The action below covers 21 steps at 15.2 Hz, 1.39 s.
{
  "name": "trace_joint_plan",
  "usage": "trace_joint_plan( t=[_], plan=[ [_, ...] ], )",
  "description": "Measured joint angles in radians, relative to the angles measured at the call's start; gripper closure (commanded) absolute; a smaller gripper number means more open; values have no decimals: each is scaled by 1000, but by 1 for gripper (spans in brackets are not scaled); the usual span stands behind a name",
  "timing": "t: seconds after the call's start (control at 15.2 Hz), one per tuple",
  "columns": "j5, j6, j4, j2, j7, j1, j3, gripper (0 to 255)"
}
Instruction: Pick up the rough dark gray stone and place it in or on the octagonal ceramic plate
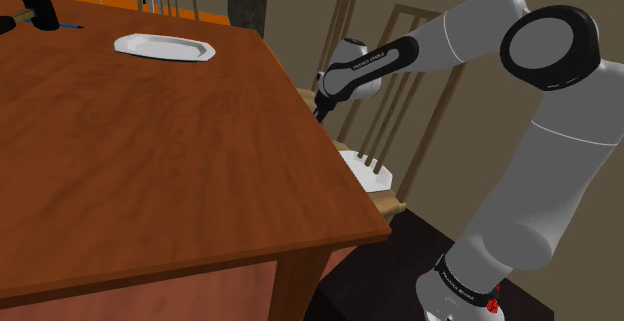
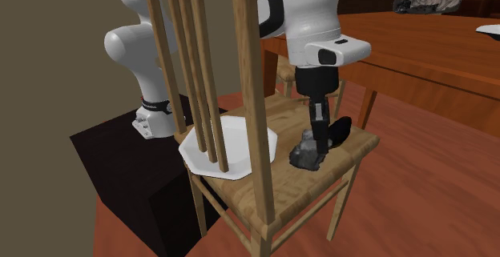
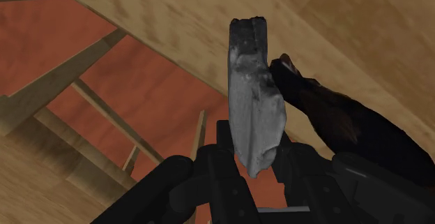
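Observation:
A rough dark grey stone (image 2: 307,158) sits low on the wooden chair seat (image 2: 280,183) beside the table. My black gripper (image 2: 319,139) comes straight down on it. In the wrist view the stone (image 3: 254,97) stands between the two fingers, and the gripper (image 3: 254,146) is shut on its near end. A white octagonal plate (image 2: 240,139) lies on the same seat, behind the chair's back slats and a hand's width from the stone. In the shoulder view the gripper (image 1: 320,109) dips behind the table's edge, above the plate (image 1: 372,174).
A dark lumpy object (image 2: 340,129) lies on the seat right beside the stone, against the gripper's far side. The chair's back slats (image 2: 200,71) rise beside the plate. The brown table (image 1: 150,159) carries a second white plate (image 1: 165,46) and a hammer (image 1: 35,14).

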Motion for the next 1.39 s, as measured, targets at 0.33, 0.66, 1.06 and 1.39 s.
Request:
trace_joint_plan(
  t=[0.33, 0.66, 1.06, 1.39],
  plan=[
    [-1, -1, 2, 0, 1, 0, -1, 255],
    [-5, -26, 11, -14, 4, 1, -1, 255],
    [-19, -99, 42, -57, 16, 3, -3, 255],
    [-26, -163, 74, -89, 18, 2, -5, 255]
  ],
)
